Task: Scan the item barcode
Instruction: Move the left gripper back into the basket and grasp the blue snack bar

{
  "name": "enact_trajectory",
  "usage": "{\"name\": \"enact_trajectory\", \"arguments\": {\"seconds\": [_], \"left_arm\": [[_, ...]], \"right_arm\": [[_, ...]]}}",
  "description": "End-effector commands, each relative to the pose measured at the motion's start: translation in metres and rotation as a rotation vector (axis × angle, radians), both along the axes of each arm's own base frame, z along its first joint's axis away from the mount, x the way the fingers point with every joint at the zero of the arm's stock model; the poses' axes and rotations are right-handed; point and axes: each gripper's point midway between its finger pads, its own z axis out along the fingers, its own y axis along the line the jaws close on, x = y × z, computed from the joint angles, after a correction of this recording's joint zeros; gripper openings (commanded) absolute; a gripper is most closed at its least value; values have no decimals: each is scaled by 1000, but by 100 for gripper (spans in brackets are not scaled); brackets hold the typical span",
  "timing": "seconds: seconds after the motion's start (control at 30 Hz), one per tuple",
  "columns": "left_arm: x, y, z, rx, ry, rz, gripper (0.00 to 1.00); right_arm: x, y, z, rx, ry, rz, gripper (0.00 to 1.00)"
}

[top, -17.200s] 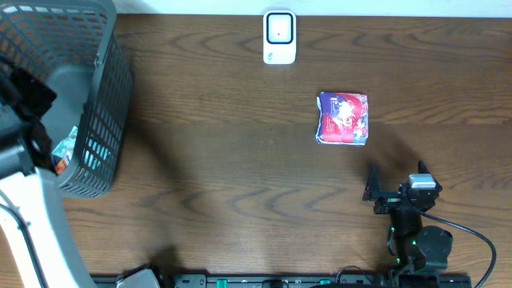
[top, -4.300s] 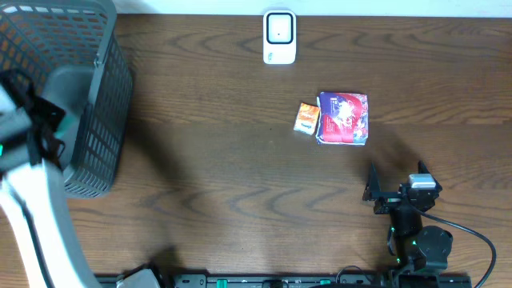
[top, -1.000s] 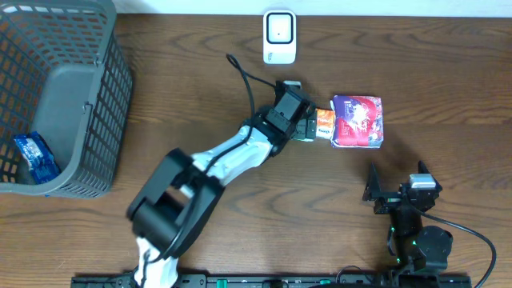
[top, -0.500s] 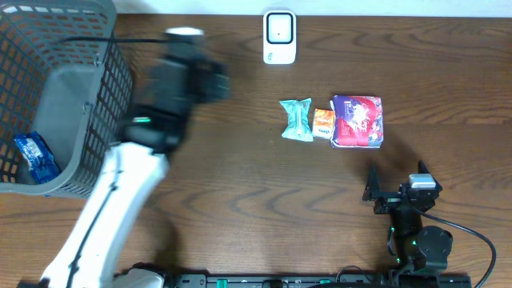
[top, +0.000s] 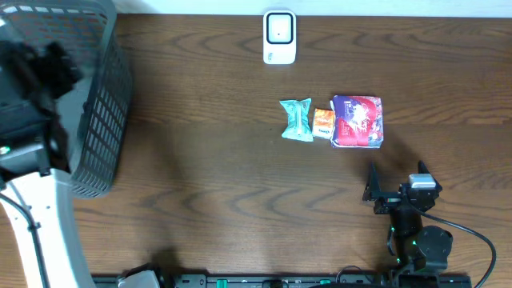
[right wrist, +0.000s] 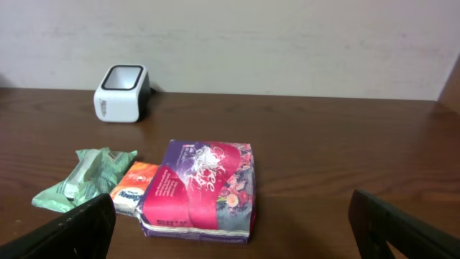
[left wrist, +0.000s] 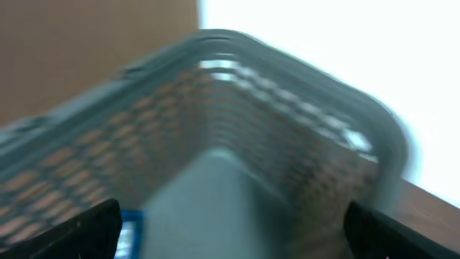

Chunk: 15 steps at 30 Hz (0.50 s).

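The wooden surface carried a grey mesh basket at its left edge. The left arm hung blurred over it, the left fingers spread wide and empty. Below the white barcode scanner lay a purple floral pack, a green packet and a small orange packet, side by side in a row. The right fingers were spread too, parked near the purple pack. The step looked like fetching another item. A blurred blue packet lay on the basket floor, so the next move called for descending, pinching it, then showing its barcode to the scanner.
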Motion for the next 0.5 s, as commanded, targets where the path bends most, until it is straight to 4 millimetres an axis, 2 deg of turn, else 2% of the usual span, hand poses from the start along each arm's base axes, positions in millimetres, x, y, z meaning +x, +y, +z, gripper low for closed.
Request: {"name": "enact_trajectory", "arguments": {"seconds": [0.0, 0.13, 0.2, 0.37, 0.47], "left_arm": [[-12, 43, -21, 16, 88, 130, 98], [-32, 79, -74, -67, 254, 224, 98], [-39, 87, -94, -102, 316, 247, 98], [-56, 84, -139, -195, 483, 251, 98], [-62, 82, -157, -221, 546, 254, 98]], "right_arm": [[0, -1, -1, 14, 0, -4, 99], [0, -1, -1, 14, 0, -4, 99], [0, -1, -1, 14, 0, -4, 99], [0, -1, -1, 14, 0, -4, 99], [0, -1, -1, 14, 0, -4, 99]]}}
